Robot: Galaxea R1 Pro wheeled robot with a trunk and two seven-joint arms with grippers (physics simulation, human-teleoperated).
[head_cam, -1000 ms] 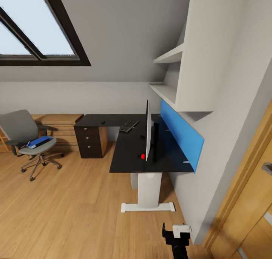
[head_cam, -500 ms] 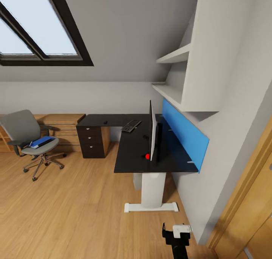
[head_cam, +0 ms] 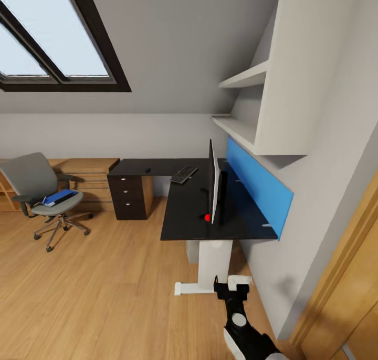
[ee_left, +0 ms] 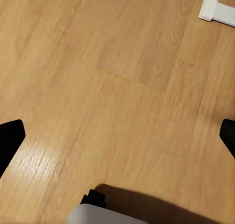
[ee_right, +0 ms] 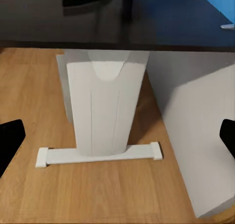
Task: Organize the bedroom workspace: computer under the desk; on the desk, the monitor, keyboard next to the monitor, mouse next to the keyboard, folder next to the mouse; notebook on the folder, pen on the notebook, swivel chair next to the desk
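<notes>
The black-topped desk [head_cam: 186, 213] stands against the right wall on a white leg [ee_right: 105, 113]. On it the monitor [head_cam: 213, 187] stands edge-on, with the keyboard [head_cam: 184, 174] behind it and a small dark mouse [head_cam: 148, 170] farther left. The grey swivel chair [head_cam: 32, 178] stands apart at the left, the blue folder [head_cam: 59, 196] on its seat. A pale box [head_cam: 192, 252] sits under the desk; I cannot tell if it is the computer. Notebook and pen are too small to make out. My right gripper [head_cam: 231, 286] is open near the leg. My left gripper [ee_left: 117, 138] is open over bare floor.
A red dot [head_cam: 207, 217] lies by the monitor's base. A blue panel [head_cam: 257, 184] and white shelves [head_cam: 247, 129] line the right wall above the desk. Light wooden low cabinets [head_cam: 86, 178] stand behind the chair. A wooden door frame [head_cam: 336, 276] is at the right. Wood floor [head_cam: 105, 286] stretches between me and the chair.
The view has shifted slightly, sliding the room to the right. My right arm has risen into view, its gripper moving up and left toward the desk's white leg.
</notes>
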